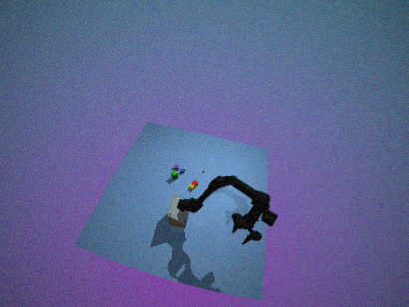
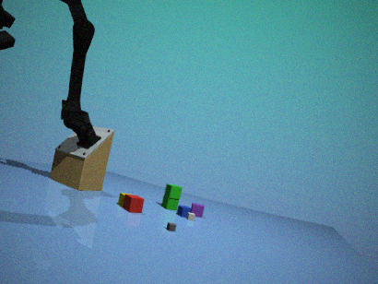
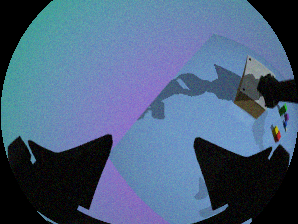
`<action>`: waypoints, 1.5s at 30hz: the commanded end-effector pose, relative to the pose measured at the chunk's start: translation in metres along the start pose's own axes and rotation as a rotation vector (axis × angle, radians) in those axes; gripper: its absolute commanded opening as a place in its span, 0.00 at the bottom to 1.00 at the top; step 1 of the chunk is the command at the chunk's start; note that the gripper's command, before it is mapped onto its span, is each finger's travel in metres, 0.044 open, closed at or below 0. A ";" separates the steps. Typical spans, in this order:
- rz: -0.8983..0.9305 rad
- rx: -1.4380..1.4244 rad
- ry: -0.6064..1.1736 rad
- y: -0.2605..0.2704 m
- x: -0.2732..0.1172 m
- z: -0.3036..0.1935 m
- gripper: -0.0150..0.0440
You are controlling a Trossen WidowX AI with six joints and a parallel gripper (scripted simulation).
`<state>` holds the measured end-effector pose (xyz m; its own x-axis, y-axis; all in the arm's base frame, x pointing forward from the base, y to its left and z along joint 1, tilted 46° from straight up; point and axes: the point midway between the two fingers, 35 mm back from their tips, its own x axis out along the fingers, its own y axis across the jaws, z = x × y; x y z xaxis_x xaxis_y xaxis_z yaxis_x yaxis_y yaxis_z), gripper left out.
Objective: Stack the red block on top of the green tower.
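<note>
The red block [image 1: 195,183] [image 2: 134,204] [image 3: 278,136] lies on the table right beside a yellow block. The green tower [image 1: 174,175] [image 2: 171,197] [image 3: 283,110] stands upright; in the exterior view it shows as two green blocks, one on the other. My gripper [image 1: 239,237] [image 3: 153,141] is open and empty, high above the table and far from the red block and the tower, on the other side of the arm's base. In the exterior view the gripper is only partly in view at the left edge.
The yellow block [image 1: 191,187] [image 2: 122,199] [image 3: 275,130] touches or nearly touches the red one. A blue block [image 2: 183,211], a purple block [image 2: 197,209] and a small white block [image 2: 191,216] stand near the tower. A small dark block [image 2: 171,227] lies apart. The arm's base box [image 2: 92,172] stands nearby.
</note>
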<state>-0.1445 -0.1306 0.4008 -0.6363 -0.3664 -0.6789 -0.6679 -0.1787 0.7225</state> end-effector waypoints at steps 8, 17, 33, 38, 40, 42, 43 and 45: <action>-0.046 -0.146 0.072 -0.011 0.011 -0.029 1.00; -0.100 -0.462 0.142 -0.039 0.029 -0.072 1.00; -0.100 -0.994 0.318 -0.116 0.032 -0.155 1.00; -0.083 -1.092 0.364 -0.139 0.027 -0.170 1.00; -0.080 -1.142 0.377 -0.148 0.026 -0.176 1.00; -0.072 -1.206 0.398 -0.160 0.023 -0.181 1.00; -0.067 -1.243 0.410 -0.167 0.021 -0.184 1.00; -0.056 -1.316 0.433 -0.181 0.018 -0.189 1.00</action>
<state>0.0212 -0.2754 0.2949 -0.3057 -0.5410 -0.7835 0.2265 -0.8406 0.4920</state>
